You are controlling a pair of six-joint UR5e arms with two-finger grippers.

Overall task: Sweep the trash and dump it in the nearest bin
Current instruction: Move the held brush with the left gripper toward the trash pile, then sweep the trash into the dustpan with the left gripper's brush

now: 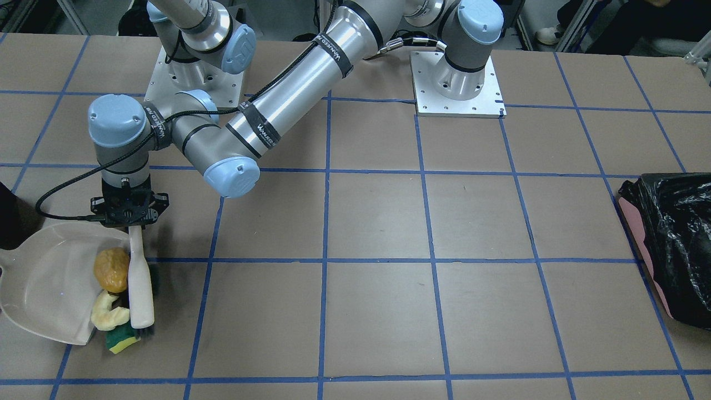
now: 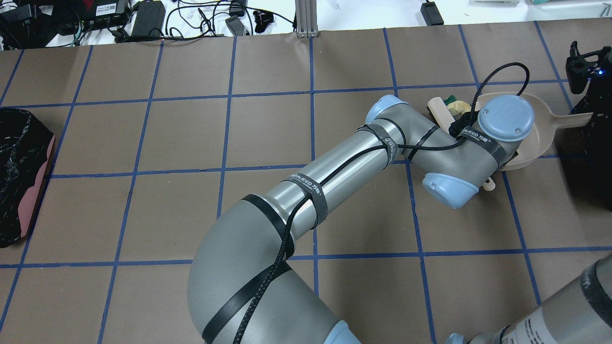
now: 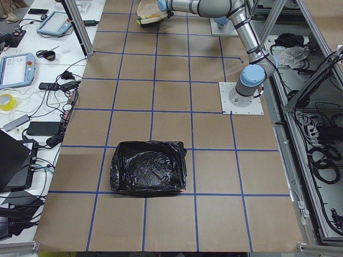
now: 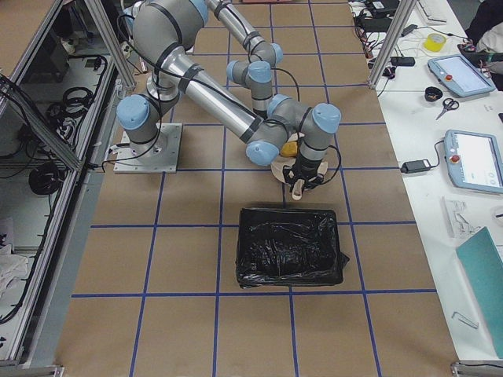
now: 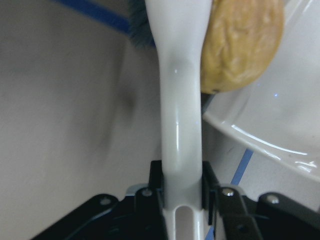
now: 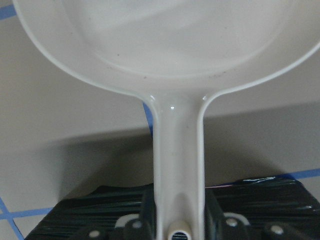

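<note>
Left gripper (image 5: 182, 186): pinching the brush (image 1: 140, 283) handle.
Right gripper (image 6: 178, 217): pinching the dustpan (image 1: 44, 289) handle.
Lump (image 1: 111, 269): on the pan's lip, touching the brush.
Yellow piece (image 1: 109, 315): at the lip's corner, against the brush.
Sponge (image 1: 122, 340): on the table (image 1: 389, 222), beside the bristles.
Bin (image 4: 289, 247): black, near the dustpan.

The left arm (image 1: 289, 94) and right arm (image 1: 194, 22) are smooth silver-grey tubes joined by fat rounded joints, which are closed with pale blue caps (image 1: 116, 119) that show small screw dimples near the rim. A black braided cable (image 2: 514, 64) runs along the left arm under black straps (image 1: 261, 130) printed with white lettering, down to the matte black left gripper (image 1: 132, 222) with its small screws. Each arm rises from a square silver base plate (image 1: 483, 103) dotted with bolt holes along its edges.
</note>
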